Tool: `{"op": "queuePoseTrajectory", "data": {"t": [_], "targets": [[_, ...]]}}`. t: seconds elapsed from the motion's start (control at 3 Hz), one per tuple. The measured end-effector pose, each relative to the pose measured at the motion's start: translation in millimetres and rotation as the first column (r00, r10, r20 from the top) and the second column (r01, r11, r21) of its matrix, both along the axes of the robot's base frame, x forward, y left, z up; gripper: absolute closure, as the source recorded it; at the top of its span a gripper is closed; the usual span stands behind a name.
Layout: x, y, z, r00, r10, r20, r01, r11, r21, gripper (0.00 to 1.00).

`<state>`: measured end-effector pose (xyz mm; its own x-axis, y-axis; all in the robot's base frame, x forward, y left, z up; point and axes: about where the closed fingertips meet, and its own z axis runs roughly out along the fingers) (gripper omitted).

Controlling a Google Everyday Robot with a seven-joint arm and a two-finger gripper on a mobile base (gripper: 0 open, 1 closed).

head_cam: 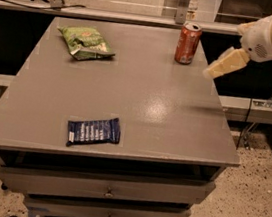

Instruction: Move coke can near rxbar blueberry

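The coke can [188,43] stands upright at the far right of the grey table [141,106]. The rxbar blueberry [94,131], a dark blue wrapper with white lettering, lies flat near the front left edge. My gripper [221,66], pale yellow on a white arm, hangs over the table's right edge, just right of the can and a little nearer than it. It does not touch the can.
A green crinkled chip bag [86,43] lies at the far left of the table. Drawers [109,192] sit under the tabletop. A rail [113,15] runs behind the table, and speckled floor lies to the right.
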<state>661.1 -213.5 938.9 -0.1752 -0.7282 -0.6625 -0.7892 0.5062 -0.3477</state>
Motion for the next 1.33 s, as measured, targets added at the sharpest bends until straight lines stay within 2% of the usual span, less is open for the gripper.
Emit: {"op": "queuePoseTrajectory", "data": {"t": [0.33,0.67,1.0,1.33], "targets": [[52.0,1.6,-7.1,0.998,-0.035,0.053,0.025,0.985,0.171,0.0],[96.0,11.6,-19.9,0.9966,-0.053,0.063,0.027,0.934,0.357,0.0],[127.9,29.0,-32.7,0.9967,-0.058,0.057,0.022,0.867,0.497,0.0],[152.6,42.0,-45.9,0.9972,-0.063,0.042,0.027,0.812,0.583,0.16]]}}
